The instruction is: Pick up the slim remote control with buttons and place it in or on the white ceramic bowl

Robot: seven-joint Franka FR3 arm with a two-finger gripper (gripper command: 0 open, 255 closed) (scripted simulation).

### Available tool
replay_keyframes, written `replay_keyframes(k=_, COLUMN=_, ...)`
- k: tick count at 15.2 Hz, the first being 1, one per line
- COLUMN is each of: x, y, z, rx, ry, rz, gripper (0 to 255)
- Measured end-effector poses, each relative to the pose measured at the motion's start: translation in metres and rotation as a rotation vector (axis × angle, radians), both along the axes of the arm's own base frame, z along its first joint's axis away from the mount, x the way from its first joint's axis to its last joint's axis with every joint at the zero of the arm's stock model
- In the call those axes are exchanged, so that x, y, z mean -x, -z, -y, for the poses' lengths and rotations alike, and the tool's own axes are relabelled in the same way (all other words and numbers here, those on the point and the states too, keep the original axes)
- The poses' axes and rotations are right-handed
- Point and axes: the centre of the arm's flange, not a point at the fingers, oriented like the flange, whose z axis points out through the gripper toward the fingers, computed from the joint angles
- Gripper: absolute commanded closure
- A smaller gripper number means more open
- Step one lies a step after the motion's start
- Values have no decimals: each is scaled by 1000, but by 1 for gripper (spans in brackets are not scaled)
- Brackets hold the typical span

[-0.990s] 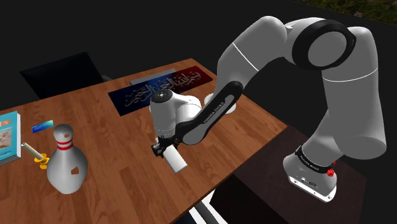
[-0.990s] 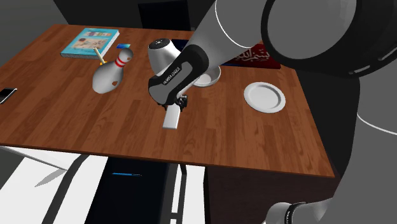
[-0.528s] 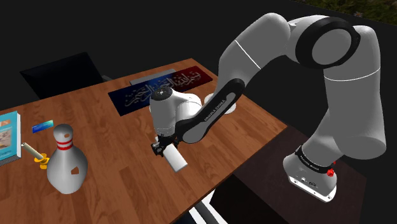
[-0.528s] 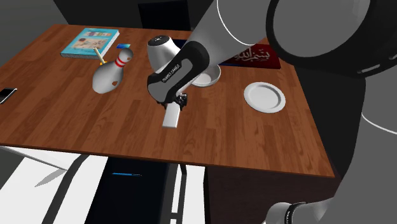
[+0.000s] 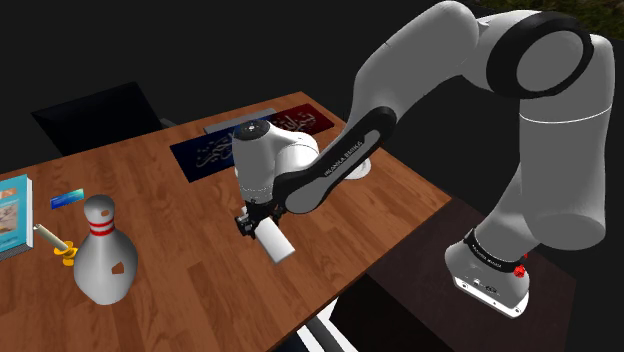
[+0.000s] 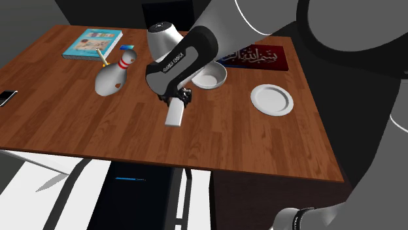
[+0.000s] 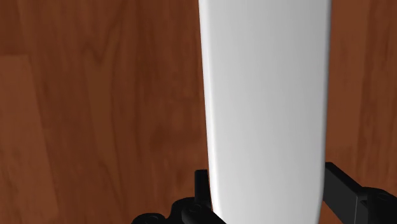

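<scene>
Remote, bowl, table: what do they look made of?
Remote: plain white and smooth, with a soft sheen along one edge. No buttons are visible and the material can't be told.
Bowl: plain white with an even finish. It could be ceramic, but that's unconfirmed.
Table: wood, in reddish-brown planks with visible grain and a satin look.

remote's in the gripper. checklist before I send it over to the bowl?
1. Grip: fingers of the gripper clasp the white remote on both sides. ok.
2. Hold point: held near one end, most of its length sticks out past the fingers, so it may swing. not ok.
3. Remote clear of the table: ok.
4. Bowl: the visible part is empty, the arm covers the rest. ok.
5. Path: bare wood between remote and bowl; bowling pin and plate sit off to the sides. ok.
</scene>
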Motion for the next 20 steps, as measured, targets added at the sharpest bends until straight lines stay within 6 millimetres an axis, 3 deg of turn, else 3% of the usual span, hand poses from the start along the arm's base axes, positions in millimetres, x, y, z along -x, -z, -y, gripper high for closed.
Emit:
replay_keyframes(k=16, x=0, y=-84, z=0, rx=0, ry=0, rz=0, gripper=255)
replay_keyframes(k=20, x=-32, y=-91, z=23, rx=0, ry=1, rz=0, gripper=255)
